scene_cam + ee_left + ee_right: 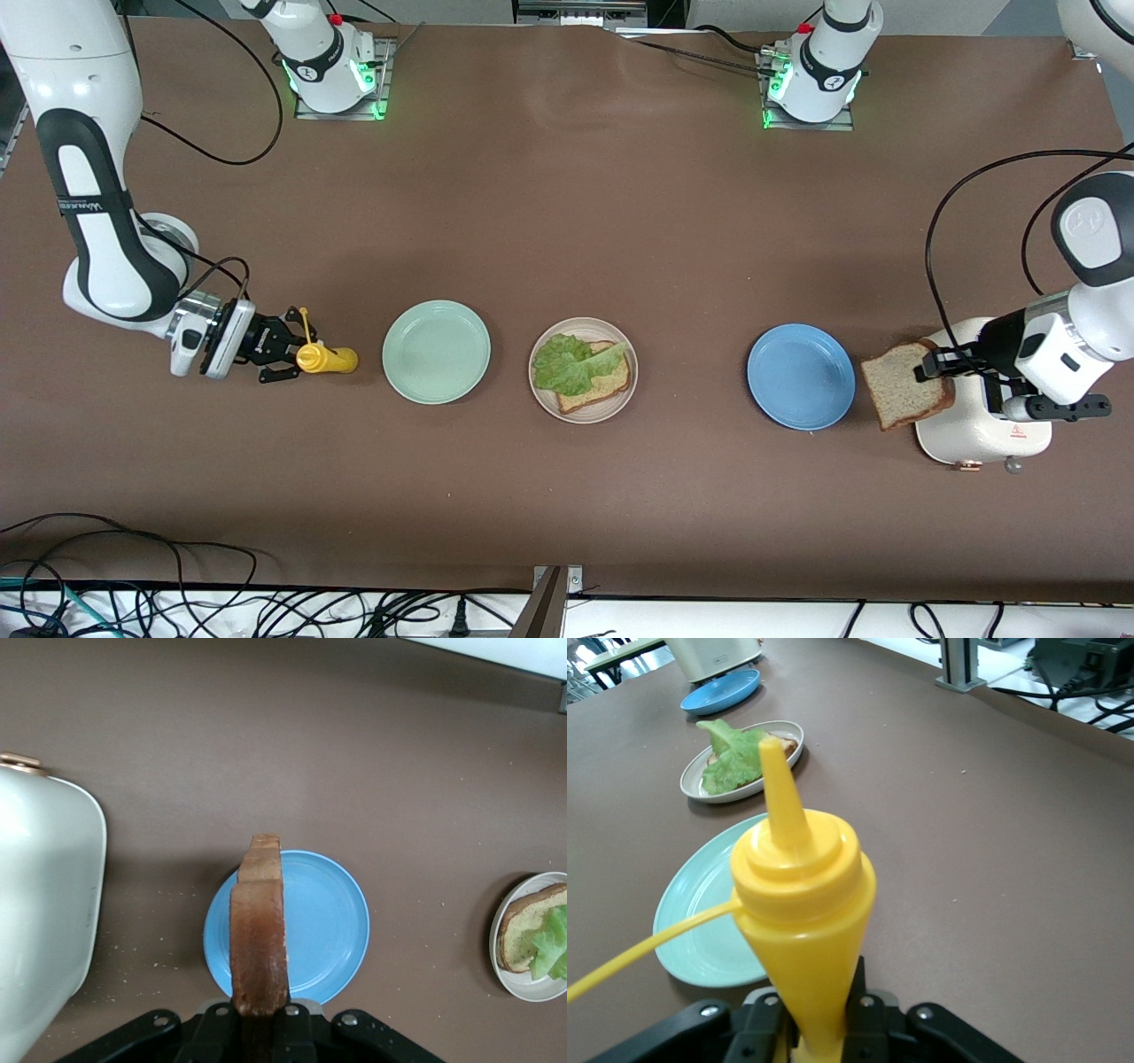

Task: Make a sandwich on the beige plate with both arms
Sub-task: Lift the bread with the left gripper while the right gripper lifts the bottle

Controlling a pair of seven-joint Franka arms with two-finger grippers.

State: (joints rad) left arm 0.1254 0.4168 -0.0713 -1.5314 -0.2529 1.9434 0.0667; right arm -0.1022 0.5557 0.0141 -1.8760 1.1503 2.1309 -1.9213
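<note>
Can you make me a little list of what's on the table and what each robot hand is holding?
beige plate: bread slice with lettuce on top
mint green plate: nothing on it
blue plate: nothing on it
toaster: at the left arm's end
left gripper: shut on second bread slice
right gripper: closing on yellow squeeze bottle

Open table (567, 204) is left between the bases and the plate row. Passage along the row is blocked by the mint green plate (436, 352), beige plate (542, 390), blue plate (801, 376) and toaster (979, 434).
</note>
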